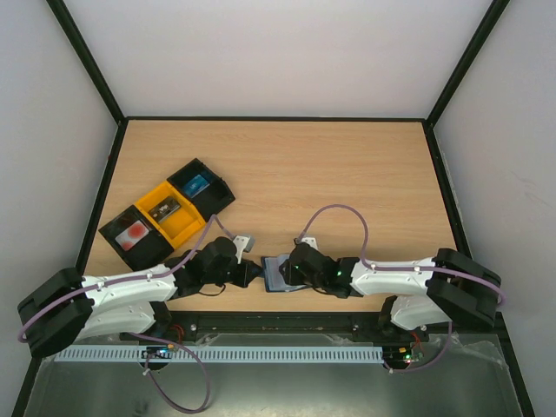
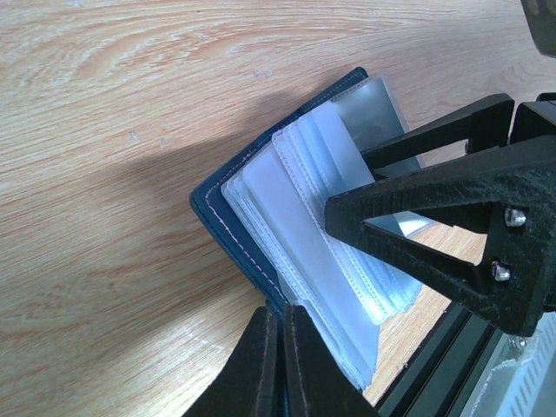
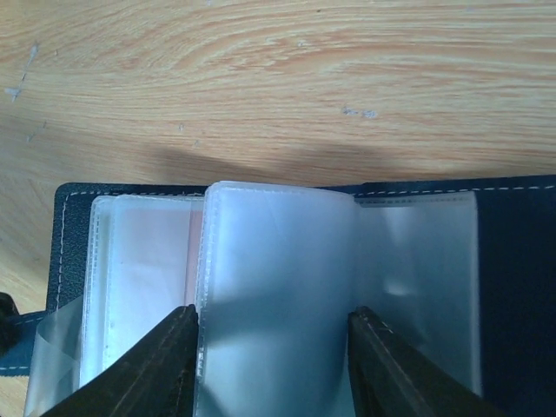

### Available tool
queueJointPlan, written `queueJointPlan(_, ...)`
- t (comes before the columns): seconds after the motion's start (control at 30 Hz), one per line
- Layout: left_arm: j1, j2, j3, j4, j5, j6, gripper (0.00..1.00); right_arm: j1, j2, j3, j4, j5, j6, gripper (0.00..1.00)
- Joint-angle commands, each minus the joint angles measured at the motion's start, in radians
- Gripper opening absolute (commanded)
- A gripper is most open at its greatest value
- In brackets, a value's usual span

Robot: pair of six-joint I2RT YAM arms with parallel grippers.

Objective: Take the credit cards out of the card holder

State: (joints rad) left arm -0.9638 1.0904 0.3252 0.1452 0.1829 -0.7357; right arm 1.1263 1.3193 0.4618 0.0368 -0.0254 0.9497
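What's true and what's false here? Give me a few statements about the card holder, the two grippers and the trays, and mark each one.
1. The card holder lies open at the near edge of the table, between the two grippers. True.
2. The left gripper is wide open. False: its fingers are shut together, right at the holder's navy cover edge.
3. The right gripper has one finger on each side of a bundle of clear sleeves. True.
4. All three trays are yellow. False: one yellow tray sits between two black trays.
5. A pinkish-red credit card shows through a sleeve in the holder. True.
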Motion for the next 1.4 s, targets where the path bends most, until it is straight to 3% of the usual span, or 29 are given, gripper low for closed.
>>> queueJointPlan(0.0, 0.0, 0.006, 0.025, -0.008, -0.006, 0.014, 0.03, 0.007, -0.031, -0.008, -0.049, 0.083, -0.001, 0.43)
queueJointPlan(0.3, 0.0, 0.028, 0.028, -0.008, -0.006, 0.014, 0.03, 0.007, -0.095, -0.023, -0.166, 0.198, 0.019, 0.3)
queueJointPlan(0.43, 0.0, 0.031, 0.032, -0.007, -0.005, 0.01, 0.03, 0.007, -0.112, -0.007, -0.272, 0.281, 0.059, 0.3)
queueJointPlan(0.63, 0.001, 0.037, 0.042, -0.008, -0.002, 0.011, 0.03, 0.006, -0.212, 0.051, -0.363, 0.297, 0.056, 0.47)
queueJointPlan(0.83, 0.0, 0.06, 0.051, 0.015, 0.006, 0.007, 0.03, 0.007, -0.292, 0.031, -0.171, 0.142, 0.01, 0.57)
queueJointPlan(1.03, -0.003, 0.081, 0.059, 0.029, 0.009, 0.005, 0.03, 0.006, -0.193, 0.052, -0.125, 0.091, 0.014, 0.74)
queueJointPlan(1.2, -0.003, 0.076, 0.059, 0.024, 0.004, 0.007, 0.03, 0.007, -0.114, 0.053, -0.076, 0.007, 0.002, 0.79)
queueJointPlan(1.37, -0.003, 0.078, 0.067, 0.026, 0.004, 0.008, 0.03, 0.022, -0.072, 0.057, -0.061, 0.016, 0.001, 0.85)
